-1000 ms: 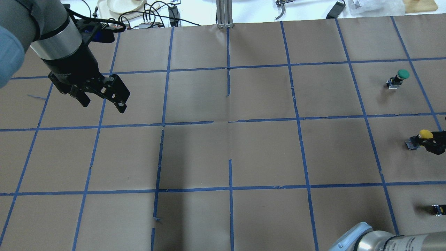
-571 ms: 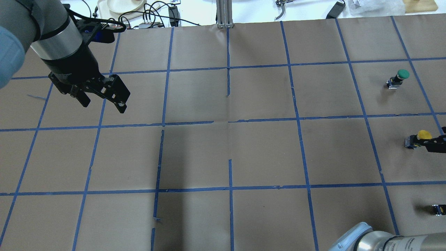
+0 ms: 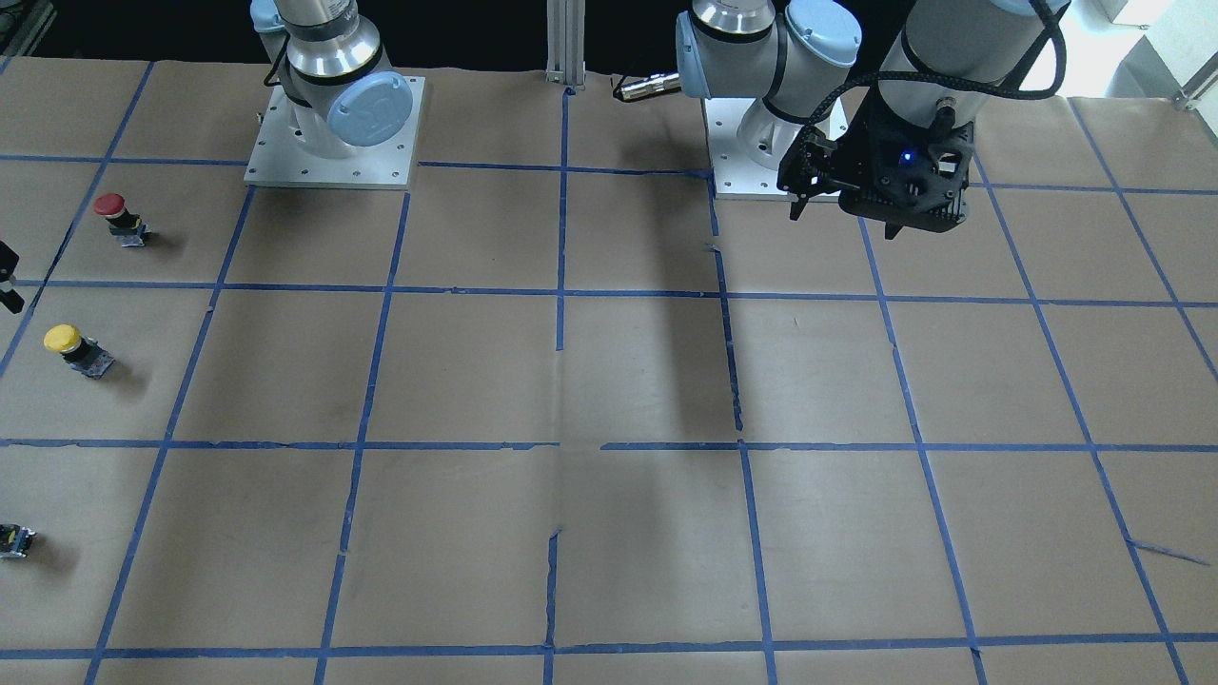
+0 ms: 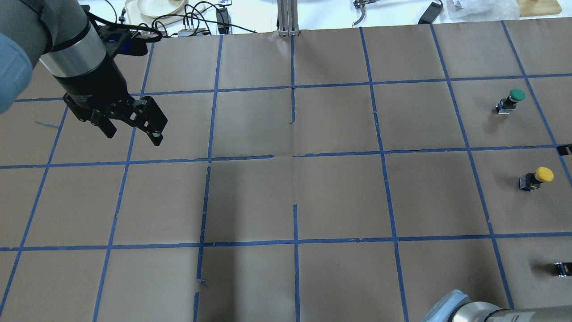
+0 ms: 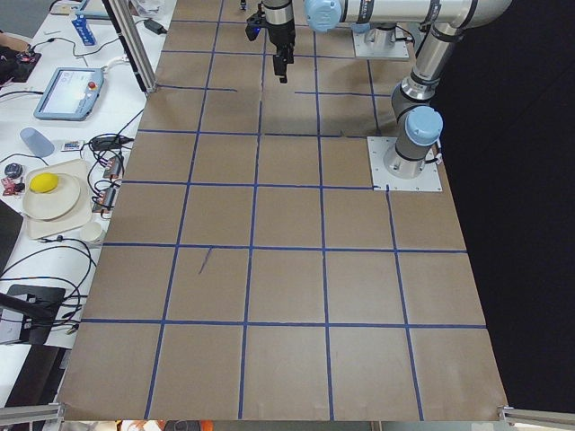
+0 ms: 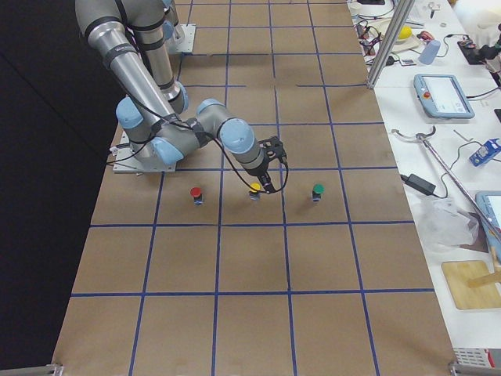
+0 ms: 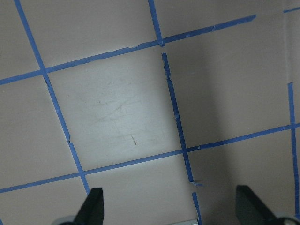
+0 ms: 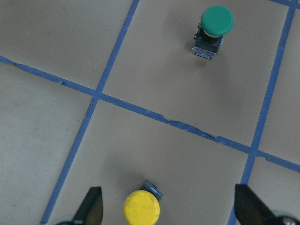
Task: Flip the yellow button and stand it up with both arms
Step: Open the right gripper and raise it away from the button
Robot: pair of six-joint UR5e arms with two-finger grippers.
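At the bottom edge of the right wrist view the yellow button (image 8: 141, 206) stands cap-up on the paper-covered table (image 8: 154, 61). It lies well below the spread fingers of the right gripper (image 8: 168, 190), nearer the left-hand finger, and neither touches it. It looks small, light and rigid. The smooth domed cap would likely slip in a pinch, and the narrow base could tip at a nudge. The black neck or the flat sides of the blocky base seem the surer places to take hold. Beyond a blue tape line (image 8: 164, 119), the green button (image 8: 216, 21) stands at upper right. Farthest off, at the overhead view's upper left, the left gripper (image 4: 133, 136) hangs spread and empty, well apart.
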